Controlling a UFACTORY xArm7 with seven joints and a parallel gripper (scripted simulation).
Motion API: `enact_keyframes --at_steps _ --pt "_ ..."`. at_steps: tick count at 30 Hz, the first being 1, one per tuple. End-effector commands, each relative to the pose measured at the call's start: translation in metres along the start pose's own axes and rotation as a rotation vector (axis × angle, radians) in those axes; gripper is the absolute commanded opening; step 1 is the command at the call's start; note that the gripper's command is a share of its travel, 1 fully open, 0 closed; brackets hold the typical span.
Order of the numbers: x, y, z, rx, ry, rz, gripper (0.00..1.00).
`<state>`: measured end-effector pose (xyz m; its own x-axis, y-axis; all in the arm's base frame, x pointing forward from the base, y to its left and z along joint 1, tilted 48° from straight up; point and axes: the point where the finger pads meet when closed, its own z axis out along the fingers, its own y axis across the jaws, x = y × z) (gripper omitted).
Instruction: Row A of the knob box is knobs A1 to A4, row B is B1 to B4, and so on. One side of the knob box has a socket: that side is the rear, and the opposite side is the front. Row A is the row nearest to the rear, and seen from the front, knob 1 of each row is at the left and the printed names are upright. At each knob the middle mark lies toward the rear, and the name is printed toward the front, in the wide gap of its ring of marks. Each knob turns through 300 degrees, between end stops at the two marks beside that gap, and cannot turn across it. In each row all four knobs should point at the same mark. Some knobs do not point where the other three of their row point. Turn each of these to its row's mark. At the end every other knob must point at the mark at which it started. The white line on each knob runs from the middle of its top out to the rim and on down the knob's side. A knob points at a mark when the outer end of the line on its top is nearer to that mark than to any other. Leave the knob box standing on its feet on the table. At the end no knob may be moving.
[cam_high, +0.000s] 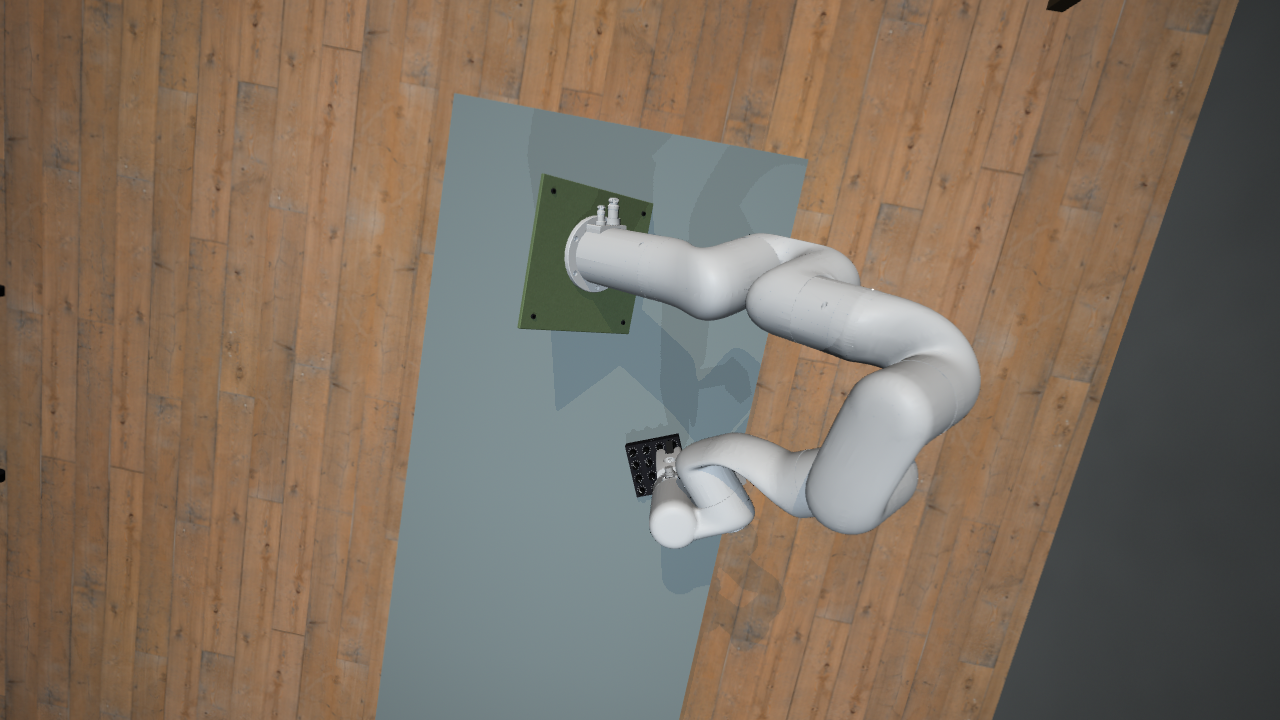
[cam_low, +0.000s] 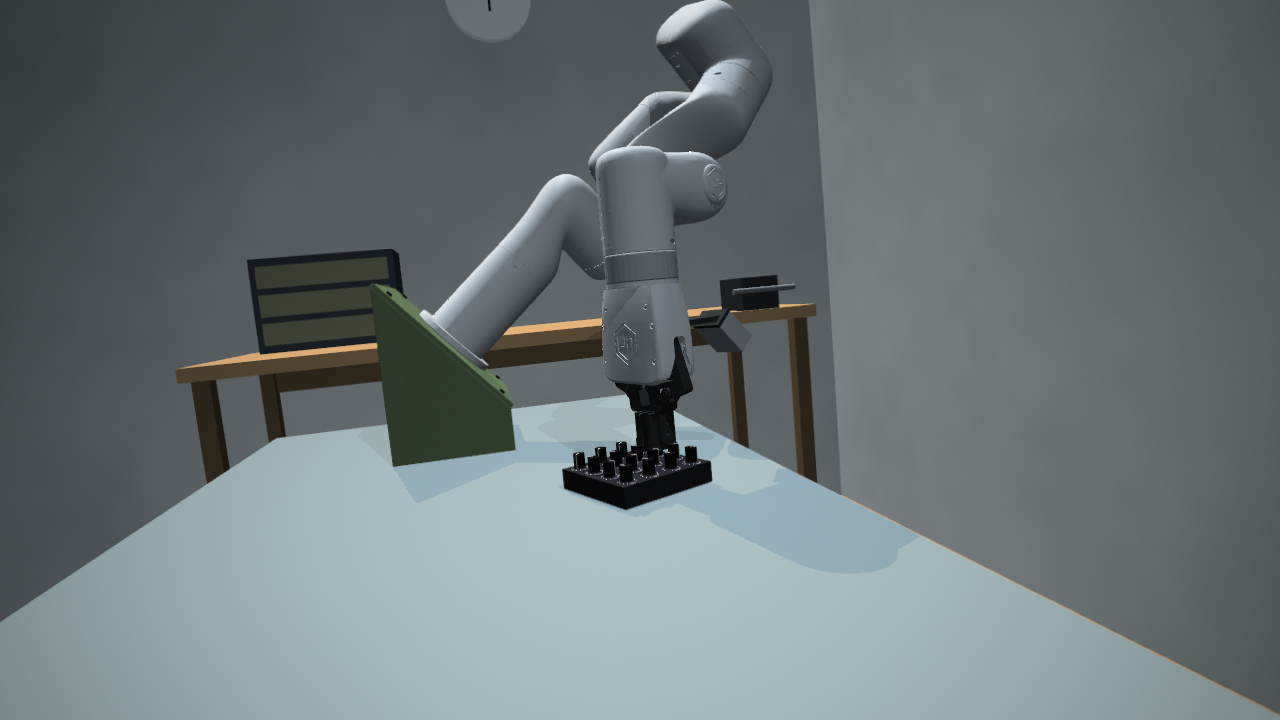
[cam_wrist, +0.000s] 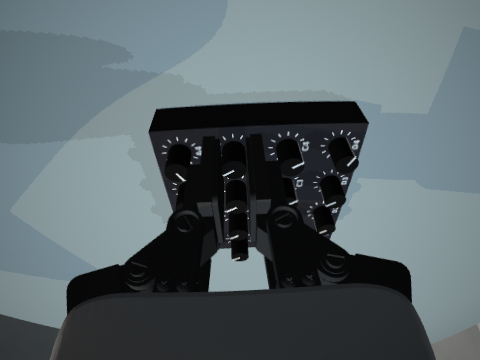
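Observation:
The black knob box (cam_high: 640, 467) (cam_low: 628, 489) (cam_wrist: 250, 117) stands on its feet on the pale blue table (cam_high: 519, 537) (cam_low: 447, 582), near the table's right edge. My gripper (cam_high: 664, 462) (cam_low: 656, 440) (cam_wrist: 233, 158) points straight down onto the box. Its two fingers stand narrow, one on each side of knob B4 (cam_wrist: 233, 161), in the far line of knobs between A4 (cam_wrist: 178, 160) and C4 (cam_wrist: 290, 156). The white line on B4's top points toward the lower left in the wrist view. The fingers hide parts of the knobs beside and behind B4.
The arm's green wedge mount (cam_high: 554, 268) (cam_low: 429, 402) stands on the table behind the box. The table's right edge (cam_high: 747, 420) runs close to the box. A wooden bench (cam_low: 313, 362) with a dark rack (cam_low: 322, 300) stands at the back wall.

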<state>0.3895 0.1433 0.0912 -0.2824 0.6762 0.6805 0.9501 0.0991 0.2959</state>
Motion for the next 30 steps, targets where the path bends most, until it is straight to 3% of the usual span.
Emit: enact_keyframes --at_steps 1,25,30 --pt "-0.0007 0.0012 -0.0013 -0.004 -0.002 0.000 0.19" --pt "-0.0007 0.0012 -0.0025 -0.004 -0.001 0.000 0.19" --pt "-0.0007 0.0012 -0.0111 -0.004 -0.001 0.000 0.19"
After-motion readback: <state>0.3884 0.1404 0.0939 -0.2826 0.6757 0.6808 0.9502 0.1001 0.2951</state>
